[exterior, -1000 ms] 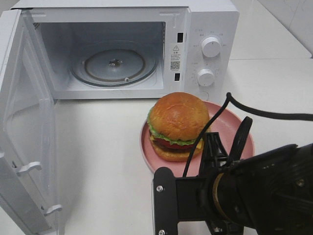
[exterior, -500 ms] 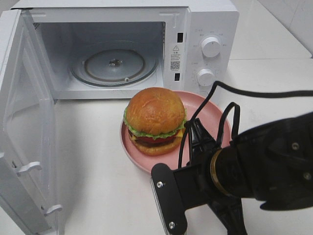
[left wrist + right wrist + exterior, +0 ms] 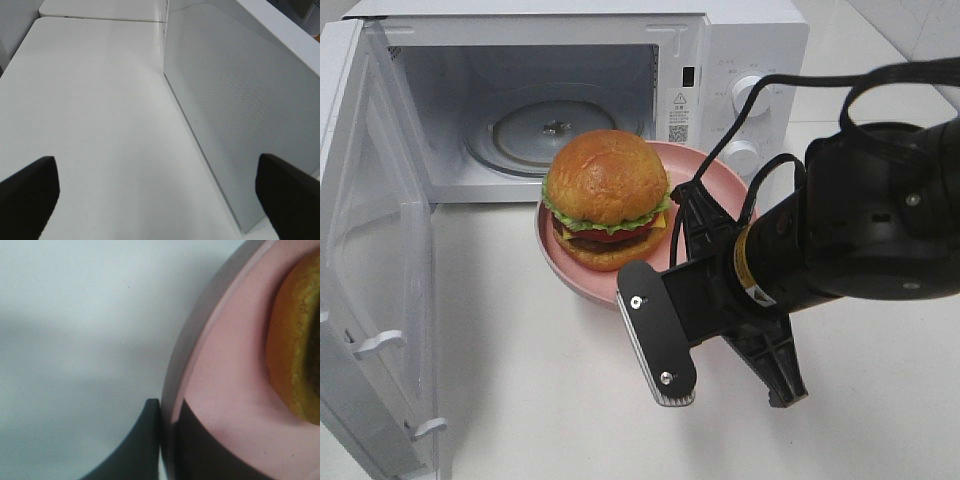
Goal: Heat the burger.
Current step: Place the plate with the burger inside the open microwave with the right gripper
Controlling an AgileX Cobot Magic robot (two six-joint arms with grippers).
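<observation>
Jaws clamped on the pink round plate's (image 3: 715, 172) right rim, the right gripper (image 3: 167, 415) holds the golden-bunned burger (image 3: 607, 185) just in front of the open white microwave (image 3: 760, 40), its cavity lying far-left.

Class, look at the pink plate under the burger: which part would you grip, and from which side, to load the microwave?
Probably best to pinch the thin raised rim of the plate on the side away from the microwave. The burger fills the middle, and that side keeps the way into the open cavity clear. The right pincer is shut there.
</observation>
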